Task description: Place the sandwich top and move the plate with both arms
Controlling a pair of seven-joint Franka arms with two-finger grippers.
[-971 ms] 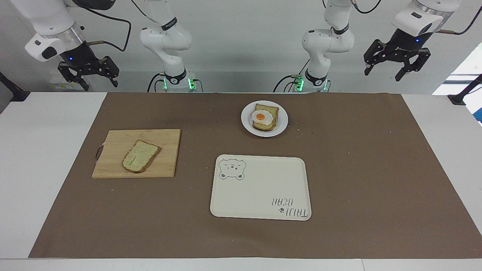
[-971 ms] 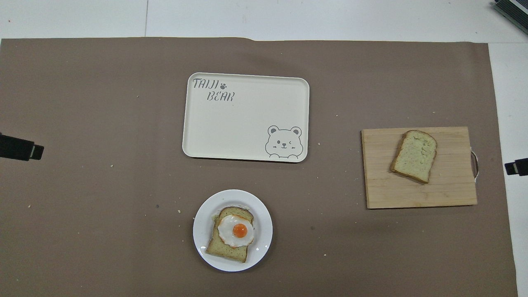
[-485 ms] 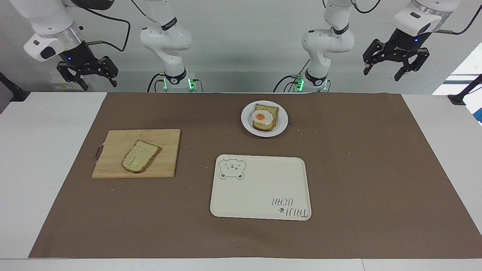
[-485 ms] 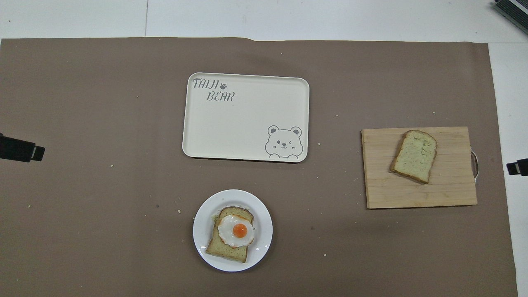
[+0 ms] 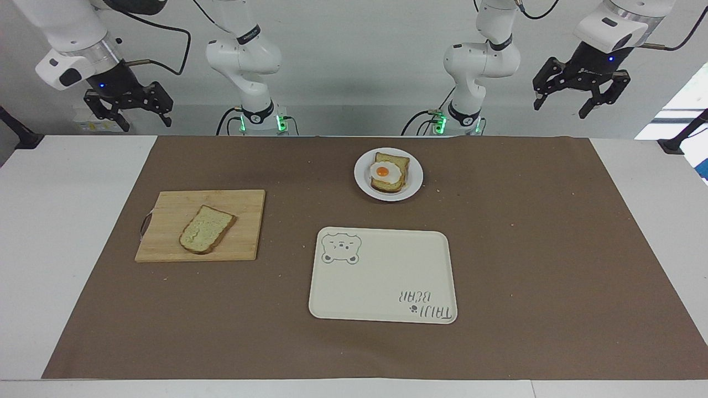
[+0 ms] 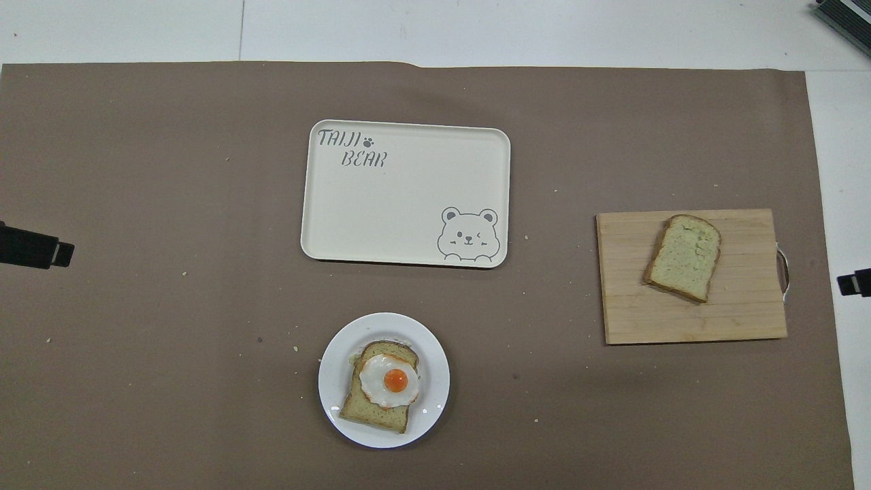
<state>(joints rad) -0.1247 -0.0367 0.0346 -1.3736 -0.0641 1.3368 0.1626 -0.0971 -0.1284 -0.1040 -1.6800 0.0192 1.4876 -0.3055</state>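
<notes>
Two claws, left claw (image 5: 575, 99) and right claw (image 5: 130, 108), gape wide above; crusty sandwich top (image 5: 206, 229) lies on wooden board (image 5: 243, 207).

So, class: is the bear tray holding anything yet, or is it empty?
Empty. The bear tray shows only its printed bear and lettering; the plate sits nearer the robots, off the tray.

Both arms wait raised: the left pincer (image 5: 579, 99) and the right pincer (image 5: 129, 110) hang high, fingers spread, holding nothing.

plate (image 5: 416, 176) 1 | tray (image 5: 387, 276) 1 | board (image 5: 243, 221) 1 | bread slices (image 5: 206, 229) 2 | egg (image 5: 384, 172) 1
</notes>
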